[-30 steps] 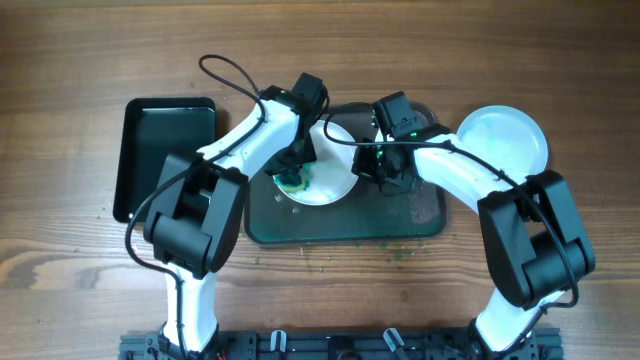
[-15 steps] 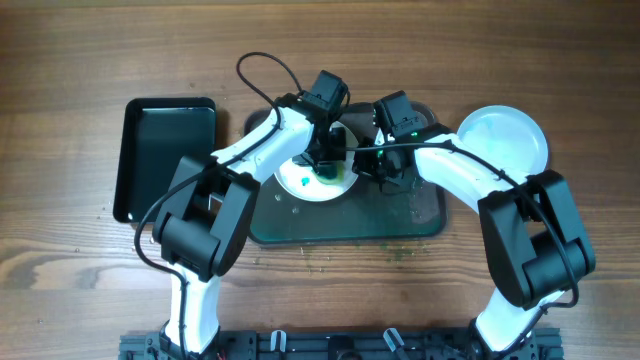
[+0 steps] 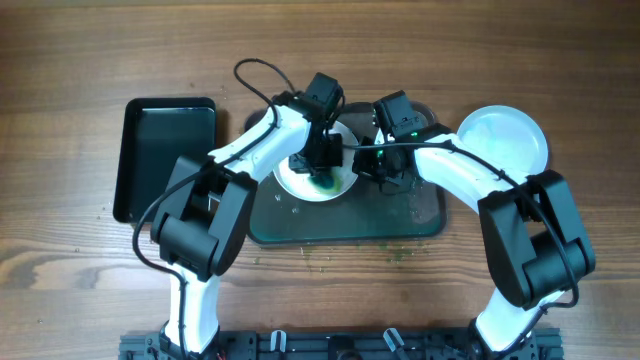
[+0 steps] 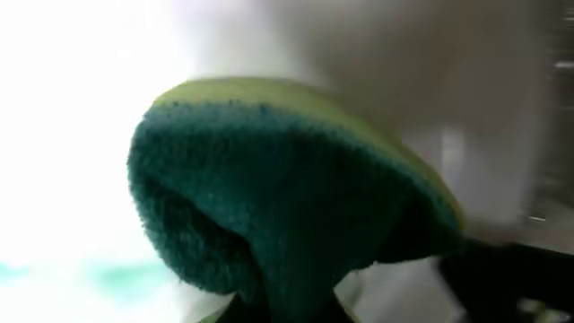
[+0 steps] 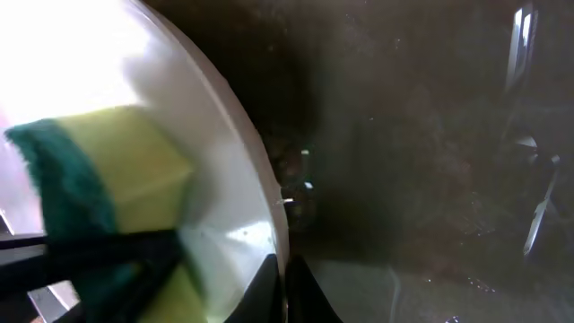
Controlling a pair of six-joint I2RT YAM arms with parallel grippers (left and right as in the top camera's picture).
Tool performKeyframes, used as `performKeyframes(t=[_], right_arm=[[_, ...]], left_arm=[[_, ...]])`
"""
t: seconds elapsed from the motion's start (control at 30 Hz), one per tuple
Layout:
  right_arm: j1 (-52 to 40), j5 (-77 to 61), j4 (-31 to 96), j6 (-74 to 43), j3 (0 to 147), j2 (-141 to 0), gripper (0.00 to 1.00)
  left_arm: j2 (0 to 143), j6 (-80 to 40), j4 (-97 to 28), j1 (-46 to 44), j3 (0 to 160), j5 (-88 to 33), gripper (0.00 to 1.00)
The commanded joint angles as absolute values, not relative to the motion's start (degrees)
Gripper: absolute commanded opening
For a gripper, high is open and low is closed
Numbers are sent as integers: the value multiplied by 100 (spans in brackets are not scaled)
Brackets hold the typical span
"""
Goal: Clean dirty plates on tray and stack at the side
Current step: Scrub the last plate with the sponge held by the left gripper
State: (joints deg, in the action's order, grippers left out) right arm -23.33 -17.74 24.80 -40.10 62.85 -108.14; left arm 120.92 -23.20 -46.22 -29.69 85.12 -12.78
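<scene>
At mid-frame, the left fingers point(image 3: 322, 160) are clamped on a green-and-yellow sponge point(image 4: 269, 188), which presses on a teal-smeared white plate point(image 3: 296, 182) lying in the grey-green tray point(image 3: 400, 218). The right fingers point(image 5: 285, 280) are closed, pinching that plate's right rim. A second plate point(image 3: 503, 140), plain white, sits on the tabletop point(image 3: 80, 290) at upper right.

smeared plate point(image 3: 300, 188) on tray point(image 3: 420, 215) | plain plate point(image 3: 503, 138) beside tray
</scene>
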Motion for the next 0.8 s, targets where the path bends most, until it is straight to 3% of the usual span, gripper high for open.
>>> performKeyframes(t=[0.0,0.17,0.27,0.37,0.47,0.53,0.67,0.77], right_arm=[[-2340,-1826,2464,-4027,6412,-10847,4],[-2340,-1826,2464,-4027,6412,-10847,4],[-2340,-1826,2464,-4027,6412,-10847,4],[-2340,-1826,2464,-4029,6412,-10847,4],[-2340,-1848,2458,-4027,6412,-10847,4],[-2340,-1892,2447,-4018,6412,-10847,4],[-2340,-1916,2445,-3942,6412,-10844,4],[-2340,-1916,2445,-3938,6412,-10844,4]], left_arm=[[12248,-1927,-4230,-2932,8423,-1444,4],[12248,-2515,-4283,-2587,8423,1035,4],[12248,-3260,-4751,-2480,8423,1592,4],[12248,-3286,-5398,-2480,8423,685,4],[12248,-1619,-5660,-2480,8423,-2023,4],[12248,-1013,-5570,-2480,8423,-2827,4],[12248,-1092,-4678,-2456,8423,-2528,4],[12248,-1253,-4324,-2456,8423,-1323,4]])
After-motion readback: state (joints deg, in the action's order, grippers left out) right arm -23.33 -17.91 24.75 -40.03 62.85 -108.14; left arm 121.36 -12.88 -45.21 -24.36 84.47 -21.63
